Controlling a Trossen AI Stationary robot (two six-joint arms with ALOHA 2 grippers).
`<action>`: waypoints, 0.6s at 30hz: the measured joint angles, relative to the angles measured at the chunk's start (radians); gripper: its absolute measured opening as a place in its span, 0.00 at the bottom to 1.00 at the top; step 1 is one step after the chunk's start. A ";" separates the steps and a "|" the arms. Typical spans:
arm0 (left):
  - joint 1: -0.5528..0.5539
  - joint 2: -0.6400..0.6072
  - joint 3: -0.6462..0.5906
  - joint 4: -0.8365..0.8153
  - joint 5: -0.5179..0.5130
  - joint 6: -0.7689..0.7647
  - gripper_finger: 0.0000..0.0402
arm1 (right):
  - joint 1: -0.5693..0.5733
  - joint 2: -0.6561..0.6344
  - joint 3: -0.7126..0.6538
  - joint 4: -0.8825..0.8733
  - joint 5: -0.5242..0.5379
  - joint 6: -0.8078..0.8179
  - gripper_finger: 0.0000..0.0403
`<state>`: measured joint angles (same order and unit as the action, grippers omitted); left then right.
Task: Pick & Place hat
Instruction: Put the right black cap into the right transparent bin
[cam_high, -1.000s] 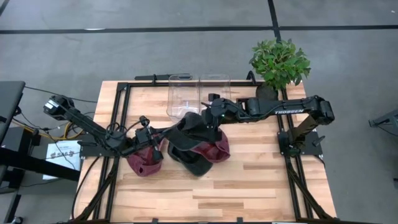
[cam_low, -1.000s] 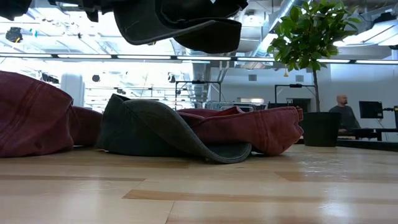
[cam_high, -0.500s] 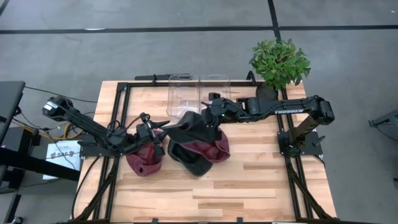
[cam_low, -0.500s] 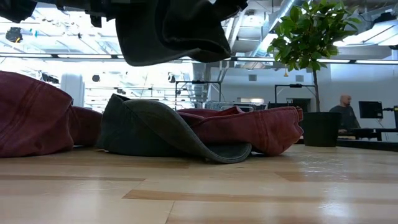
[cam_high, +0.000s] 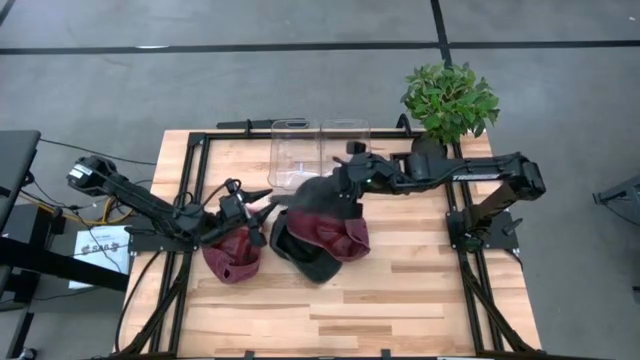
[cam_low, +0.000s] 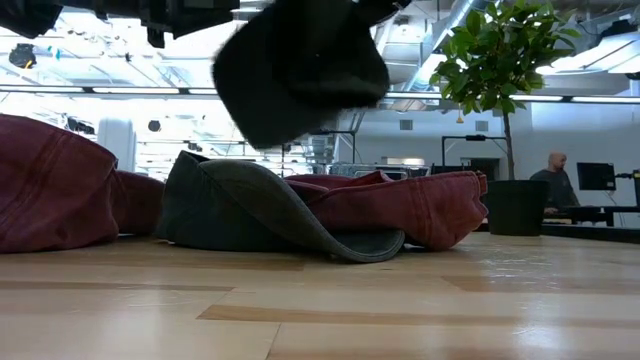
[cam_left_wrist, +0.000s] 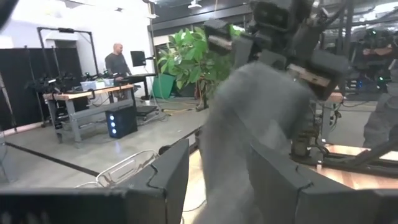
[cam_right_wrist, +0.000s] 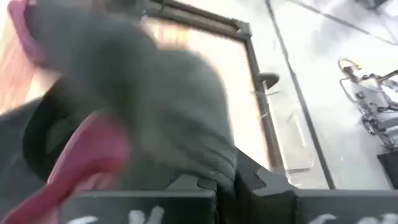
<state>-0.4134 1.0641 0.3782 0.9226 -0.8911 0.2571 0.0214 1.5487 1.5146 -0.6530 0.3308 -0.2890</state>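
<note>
Above table centre, findings are listed:
Left gripper (cam_high: 262, 197): part open, empty, beside maroon cap (cam_high: 232, 257).
Dark hat (cam_high: 318, 193): hung from right gripper (cam_high: 345, 178), pinched closed; long axis judged steeply downward, brim lowest.
Risk: swinging hat may be snagged on heaped caps (cam_high: 322, 240) or slipped from its pinch.

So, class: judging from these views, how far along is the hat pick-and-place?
Done: nothing shows as placed; both clear bins look empty. In hand: the right gripper is shut on the dark hat, hanging above the table. The left gripper is open beside it. Left: three hats lie on the table, a maroon hat among them.
</note>
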 joint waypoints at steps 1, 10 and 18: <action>0.006 0.000 0.000 0.000 -0.002 -0.008 0.39 | -0.002 -0.010 0.000 -0.015 0.014 0.000 0.00; 0.036 0.000 0.000 0.001 0.004 -0.038 0.39 | -0.055 -0.072 -0.001 -0.101 0.047 0.025 0.00; 0.036 0.000 0.000 -0.001 0.001 -0.029 0.39 | -0.143 -0.107 -0.001 -0.133 0.072 -0.002 0.00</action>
<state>-0.3776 1.0645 0.3786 0.9212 -0.8905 0.2281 -0.1216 1.4414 1.5135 -0.7864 0.4030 -0.2905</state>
